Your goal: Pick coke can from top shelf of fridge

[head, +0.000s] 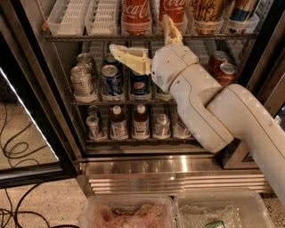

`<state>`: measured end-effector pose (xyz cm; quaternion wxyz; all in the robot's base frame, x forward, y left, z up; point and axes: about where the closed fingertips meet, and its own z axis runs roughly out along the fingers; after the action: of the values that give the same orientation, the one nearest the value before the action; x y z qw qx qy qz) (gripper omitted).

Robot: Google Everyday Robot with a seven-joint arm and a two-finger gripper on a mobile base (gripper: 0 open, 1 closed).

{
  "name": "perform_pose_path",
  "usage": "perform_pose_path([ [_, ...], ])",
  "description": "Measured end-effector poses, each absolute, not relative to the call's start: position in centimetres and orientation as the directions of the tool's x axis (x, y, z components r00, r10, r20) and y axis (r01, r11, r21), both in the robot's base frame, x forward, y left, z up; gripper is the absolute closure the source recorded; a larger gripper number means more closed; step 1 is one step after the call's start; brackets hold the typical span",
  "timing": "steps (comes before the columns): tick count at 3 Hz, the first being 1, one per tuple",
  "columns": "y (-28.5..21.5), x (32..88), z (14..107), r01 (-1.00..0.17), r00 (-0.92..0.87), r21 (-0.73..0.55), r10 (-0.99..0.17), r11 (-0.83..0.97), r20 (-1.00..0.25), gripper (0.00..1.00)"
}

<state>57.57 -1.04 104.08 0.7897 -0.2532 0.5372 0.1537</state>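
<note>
The hand (139,33) hung at the front of the fridge (178,171), just under the top shelf (80,38). Its fingers (131,60) were spread wide and held nothing, one reaching left and the other rising past the rail. The spread was probably meant to bracket a can before closing. The coke can (136,15) stood upright on the top shelf, long axis vertical, script facing outward, its lid out of view. A second red can (171,9) stood just beside it. Plastic lanes (71,18) kept cans in file, so a straight frontal pull seemed called for.
</note>
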Motion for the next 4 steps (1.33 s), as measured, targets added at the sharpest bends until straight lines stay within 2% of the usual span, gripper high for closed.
perform_pose_path([
  [1, 1.1, 59.8, 105.3, -0.523, 0.409, -0.241, -0.007, 0.817, -0.912, 0.18],
  [4, 1.3, 61.8, 105.4, -0.500, 0.415, -0.267, -0.043, 0.824, -0.909, 0.19],
])
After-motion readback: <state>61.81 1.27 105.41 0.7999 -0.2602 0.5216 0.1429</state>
